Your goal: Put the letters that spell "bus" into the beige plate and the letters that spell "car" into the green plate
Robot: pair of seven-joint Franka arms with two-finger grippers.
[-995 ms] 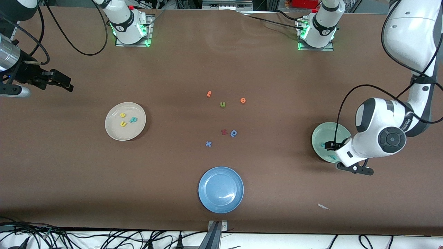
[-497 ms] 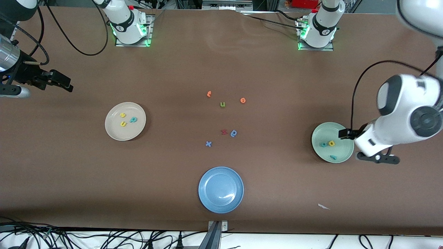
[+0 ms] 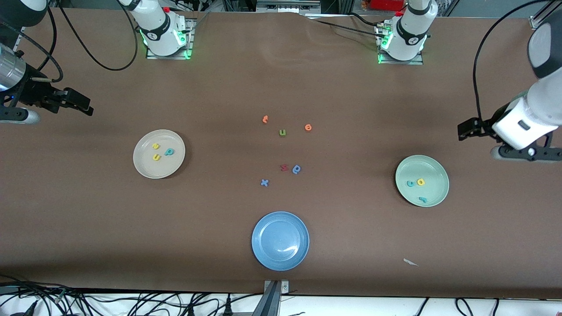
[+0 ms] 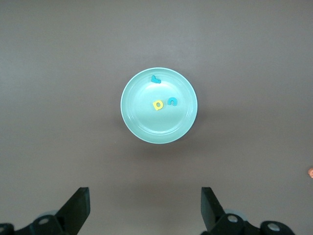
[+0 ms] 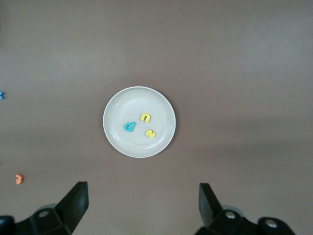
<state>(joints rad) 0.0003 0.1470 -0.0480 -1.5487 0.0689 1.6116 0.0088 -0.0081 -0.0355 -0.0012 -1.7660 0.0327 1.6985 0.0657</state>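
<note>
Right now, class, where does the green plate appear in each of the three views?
Front view: the green plate lies toward the left arm's end of the table.
Left wrist view: it sits mid-picture.
Right wrist view: not in it.
Shared landmark: the yellow a on the plate.

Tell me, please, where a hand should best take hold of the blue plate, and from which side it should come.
Probably at the rim of the blue plate, coming from above with one finger inside and one outside the edge. The plate is round, shallow, far wider than the open fingers, and lies flat on the table; only its raised rim offers something thin to pinch.
</note>
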